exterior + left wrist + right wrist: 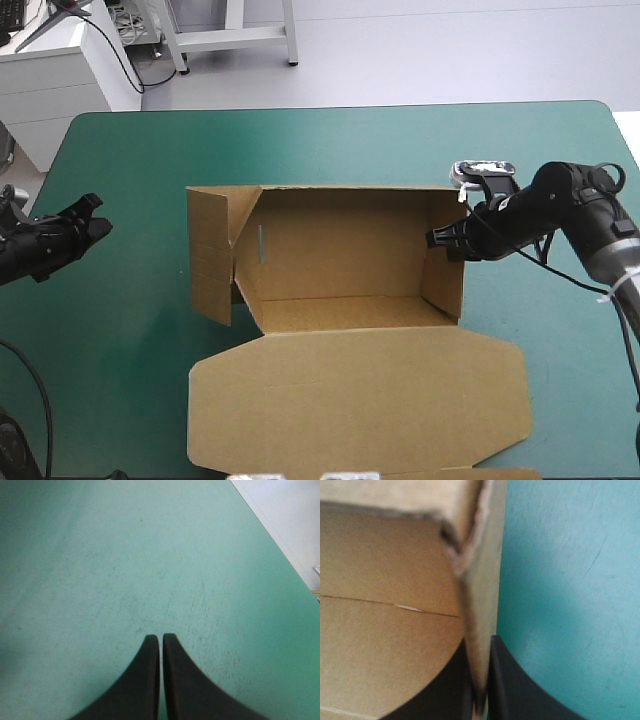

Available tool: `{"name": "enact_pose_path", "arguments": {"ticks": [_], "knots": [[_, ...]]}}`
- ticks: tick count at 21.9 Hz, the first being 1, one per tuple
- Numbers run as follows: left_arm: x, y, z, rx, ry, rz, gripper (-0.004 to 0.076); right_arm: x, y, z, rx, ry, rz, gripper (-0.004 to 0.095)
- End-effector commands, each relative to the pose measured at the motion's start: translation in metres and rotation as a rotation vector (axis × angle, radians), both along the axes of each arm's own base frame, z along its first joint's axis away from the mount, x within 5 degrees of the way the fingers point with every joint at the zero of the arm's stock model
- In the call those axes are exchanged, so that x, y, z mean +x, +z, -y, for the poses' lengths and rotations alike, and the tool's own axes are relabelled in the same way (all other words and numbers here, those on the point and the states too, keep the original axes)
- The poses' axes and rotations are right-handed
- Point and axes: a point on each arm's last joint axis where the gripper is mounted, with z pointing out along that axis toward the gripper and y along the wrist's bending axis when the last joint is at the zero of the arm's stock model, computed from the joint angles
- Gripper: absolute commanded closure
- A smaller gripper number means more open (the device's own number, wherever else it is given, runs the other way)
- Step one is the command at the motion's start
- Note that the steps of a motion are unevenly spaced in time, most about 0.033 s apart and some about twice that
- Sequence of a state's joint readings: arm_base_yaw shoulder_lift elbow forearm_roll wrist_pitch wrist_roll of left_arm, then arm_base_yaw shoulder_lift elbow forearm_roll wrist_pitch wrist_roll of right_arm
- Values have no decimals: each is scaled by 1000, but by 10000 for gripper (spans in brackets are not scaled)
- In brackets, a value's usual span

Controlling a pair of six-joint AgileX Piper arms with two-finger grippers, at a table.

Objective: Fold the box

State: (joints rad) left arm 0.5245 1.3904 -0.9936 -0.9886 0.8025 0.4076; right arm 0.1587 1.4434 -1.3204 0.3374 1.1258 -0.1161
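Observation:
The brown box [340, 270] stands mid-table as an open tray, far and right walls raised, its lid [360, 400] lying flat toward the near edge. At the box's left end a side flap [212, 262] leans outward, loose. My right gripper [447, 240] is shut on the box's right wall; in the right wrist view that wall [480, 595] runs edge-on between the black fingers [502, 680], with the box's inside on one side and teal-green cover on the other. My left gripper [95, 215] is shut and empty, well left of the box, over bare cover [150, 580].
The teal-green table [330, 140] shows open cover beyond the box and on both sides. The lid reaches almost to the table's near edge. A white cabinet [60, 75] stands beyond the far left corner.

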Motion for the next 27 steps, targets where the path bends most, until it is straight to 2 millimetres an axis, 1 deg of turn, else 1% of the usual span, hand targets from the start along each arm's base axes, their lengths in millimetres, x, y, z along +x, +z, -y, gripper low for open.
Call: {"name": "enact_pose_path", "arguments": {"ticks": [1, 3, 4, 6, 8, 9, 14, 16, 18, 19, 20, 21, 22, 24, 25, 27], "knots": [[-1, 19, 1, -25, 36, 77, 726, 3, -2, -3, 17, 15, -94, 913], [-1, 19, 1, -25, 36, 77, 732, 10, -14, -4, 7, 25, -139, 913], [-1, 19, 1, -26, 35, 77, 732, 19, -26, -5, 0, 30, -159, 914], [-1, 19, 1, -26, 34, 76, 732, 28, -33, -6, 1, 23, -144, 913], [-1, 19, 1, -26, 34, 76, 732, 36, -37, -7, 4, 5, -103, 913], [-1, 19, 1, -26, 34, 76, 732, 42, -38, -7, 9, -15, -56, 913], [-1, 20, 1, -34, 38, 82, 732, 53, -32, -6, 24, -54, 63, 913], [-1, 20, 1, -33, 40, 83, 732, 54, -31, -6, 8, -21, 91, 905], [-1, 20, 1, -32, 41, 83, 732, 53, -31, -6, -7, 13, 91, 825], [-1, 20, 1, -31, 40, 84, 732, 53, -31, -6, -10, 23, 90, 712], [-1, 20, 1, -31, 40, 84, 732, 53, -31, -6, -12, 26, 92, 633], [-1, 20, 1, -24, 38, 80, 732, 53, -31, -6, -12, 26, 92, 450], [-1, 19, 1, -22, 37, 79, 732, 52, -31, -7, -10, 26, 88, 287], [-1, 19, 1, -22, 37, 79, 732, 51, -31, -7, -2, 16, 64, 134], [-1, 19, 1, -21, 39, 80, 732, 51, -29, -7, 2, -1, 51, 122], [-1, 19, 1, -21, 39, 80, 732, 50, -20, -5, -14, -29, 30, 125]]}}
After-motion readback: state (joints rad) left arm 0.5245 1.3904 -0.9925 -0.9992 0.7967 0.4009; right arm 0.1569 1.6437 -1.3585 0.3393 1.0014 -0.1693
